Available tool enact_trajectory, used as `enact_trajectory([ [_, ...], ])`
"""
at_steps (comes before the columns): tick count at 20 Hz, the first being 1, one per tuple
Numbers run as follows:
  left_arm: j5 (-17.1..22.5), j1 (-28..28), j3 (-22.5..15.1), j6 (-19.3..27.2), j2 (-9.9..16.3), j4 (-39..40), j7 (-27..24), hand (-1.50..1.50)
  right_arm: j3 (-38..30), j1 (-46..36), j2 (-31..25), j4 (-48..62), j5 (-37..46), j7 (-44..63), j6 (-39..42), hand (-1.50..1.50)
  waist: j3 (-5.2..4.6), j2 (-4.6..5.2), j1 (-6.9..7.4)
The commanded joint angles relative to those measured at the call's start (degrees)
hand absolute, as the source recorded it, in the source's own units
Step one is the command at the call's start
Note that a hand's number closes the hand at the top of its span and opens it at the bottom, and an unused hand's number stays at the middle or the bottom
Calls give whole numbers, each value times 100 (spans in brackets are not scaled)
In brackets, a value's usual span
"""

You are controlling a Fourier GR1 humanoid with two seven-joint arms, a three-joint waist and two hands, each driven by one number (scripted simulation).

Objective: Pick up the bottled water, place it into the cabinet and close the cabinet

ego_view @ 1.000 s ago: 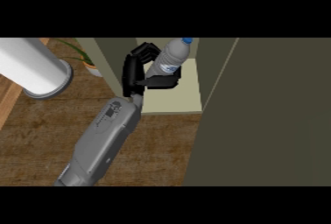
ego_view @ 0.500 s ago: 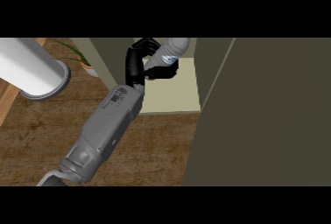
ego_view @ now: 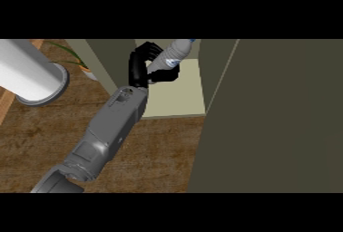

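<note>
Black fingers of the one hand in view are curled around a clear plastic water bottle with a pale label, with the thumb wrapped across its lower part. Which arm this is cannot be told from the view; its grey forearm rises from the lower left edge. Held tilted, the bottle has its top pointing up and to the right, and it sits inside the opening of the olive-green cabinet, above the cabinet's pale cream shelf. A tall olive-green cabinet door stands open, filling the right side. To the left, a large white cylinder stands on the brown wood-grain surface, and green plant leaves show between the cylinder and the cabinet.
</note>
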Motion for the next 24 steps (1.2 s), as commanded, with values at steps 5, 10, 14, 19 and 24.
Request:
enact_trajectory([
  [5, 87, -305, 325, 98, -21, 801, -374, 150, 25, -52, -61, -349, 60, 153, 108, -150, -3, 45, -73],
  [10, -126, -303, 289, 486, -19, 1126, -610, -150, 118, 126, -215, -483, 56, 92, 90, -150, -3, 57, -143],
  [14, -427, -313, 44, 464, 181, 1523, -413, -150, 219, 248, -239, -368, 24, -235, 95, -150, 1, 52, -143],
  [19, -492, -506, 31, 727, 135, 1637, -264, -150, -2, 124, -291, -401, -167, -118, 149, -150, -3, 98, -188],
  [24, -471, -457, 104, 854, 68, 1584, -317, -150, -162, 0, -218, -305, -273, -234, 155, -150, -1, 82, -105],
])
